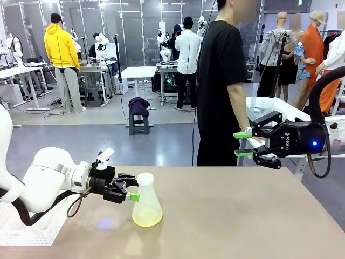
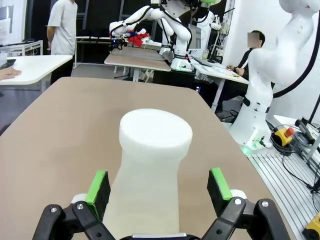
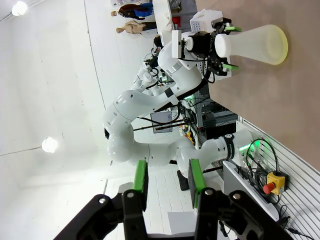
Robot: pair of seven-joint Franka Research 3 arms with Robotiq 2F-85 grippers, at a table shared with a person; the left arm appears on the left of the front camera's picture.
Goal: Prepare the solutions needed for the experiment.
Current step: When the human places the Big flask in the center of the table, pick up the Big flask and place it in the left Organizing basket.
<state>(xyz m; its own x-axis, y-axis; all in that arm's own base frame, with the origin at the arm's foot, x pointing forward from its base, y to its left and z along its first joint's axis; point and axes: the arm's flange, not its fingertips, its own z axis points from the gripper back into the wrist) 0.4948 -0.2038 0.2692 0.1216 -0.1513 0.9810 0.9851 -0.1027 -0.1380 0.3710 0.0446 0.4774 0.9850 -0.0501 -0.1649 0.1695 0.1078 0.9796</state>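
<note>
The table [image 1: 232,216] has a plain tan top with a dull, even finish. Near its left side stands a frosted white flask [image 1: 146,200], upright, with a wide base and a thick rim. A shallow layer of pale yellow-green liquid [image 1: 147,217], the solutions, sits in the bottom of it.

The left gripper [image 1: 131,192] reaches in from the left at the height of the flask's neck. Its jaws stand wide open, one green pad on either side of the neck; in the left wrist view [image 2: 159,189] there is a clear gap between each pad and the flask, so it is around the neck without gripping.

The right gripper [image 1: 243,144] hangs in the air well above the table's right side, pointing left, far from the flask. Its jaws are partly apart with nothing between them, as the right wrist view [image 3: 168,178] also shows.

A white basket [image 1: 27,229] sits at the table's near left corner under the left arm.

A person in a black T-shirt [image 1: 218,81] stands at the far edge, side-on. Behind is a large grey-floored hall with white workbenches [image 1: 138,73], and other people standing at them, one in a yellow hoodie [image 1: 60,47]. A stool with dark cloth on it [image 1: 139,110] stands in the open floor.
</note>
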